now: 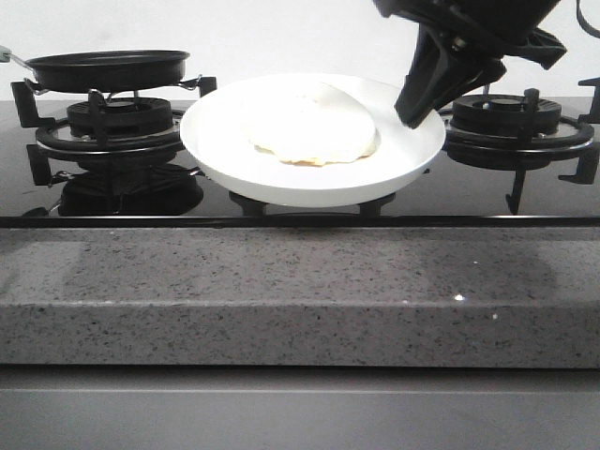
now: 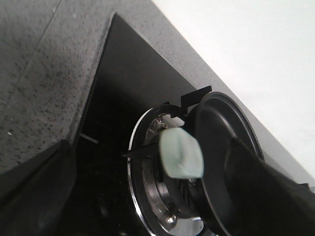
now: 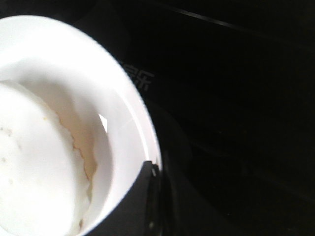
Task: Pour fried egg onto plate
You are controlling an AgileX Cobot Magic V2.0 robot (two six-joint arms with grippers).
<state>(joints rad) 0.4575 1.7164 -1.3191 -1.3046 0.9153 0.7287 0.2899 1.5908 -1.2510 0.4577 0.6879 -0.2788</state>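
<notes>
Fried egg (image 1: 314,131) flat on white plate (image 1: 225,150), long axis left-right, right tool (image 1: 422,111) pinching plate's rim, left tool's state unclear.

The front camera sits low, about level with the bench (image 1: 300,291) edge, and faces forward over the hob. The left wrist camera is very near the black pan (image 2: 221,162) and looks along its pale handle end (image 2: 182,153). The right wrist camera looks closely down on the plate (image 3: 125,98) rim. Front and right wrist views share the plate (image 1: 309,173); front and left wrist views share the pan (image 1: 108,67).
</notes>
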